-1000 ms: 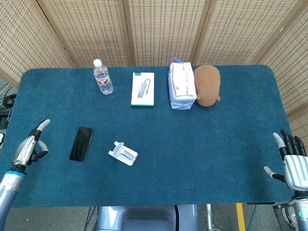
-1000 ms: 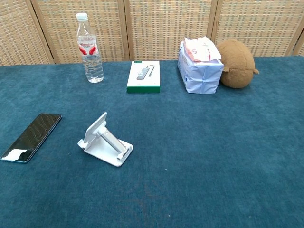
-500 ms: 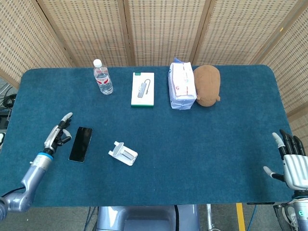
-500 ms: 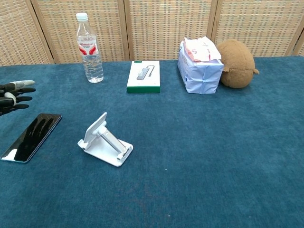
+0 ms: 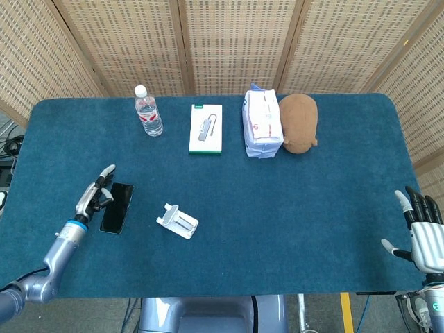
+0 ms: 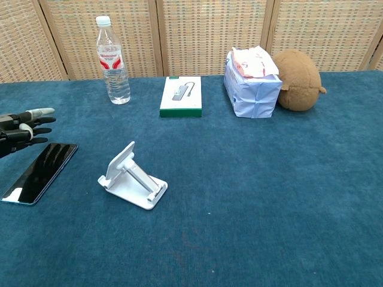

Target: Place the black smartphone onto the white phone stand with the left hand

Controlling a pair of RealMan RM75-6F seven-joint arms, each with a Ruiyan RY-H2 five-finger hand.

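Observation:
The black smartphone lies flat, screen up, on the blue table at the left. The white phone stand sits just to its right, with nothing on it. My left hand hovers at the phone's left far corner, fingers spread and holding nothing. At the table's near right edge my right hand is held open with its fingers pointing level toward the far side, far from both objects; the chest view does not show it.
Along the far side stand a water bottle, a white-and-green box, a white paper-wrapped pack and a brown plush. Wicker screens close off the back.
My left hand has moved right and inward from the table's left edge, arriving beside the phone. The phone, stand and right hand have stayed put.

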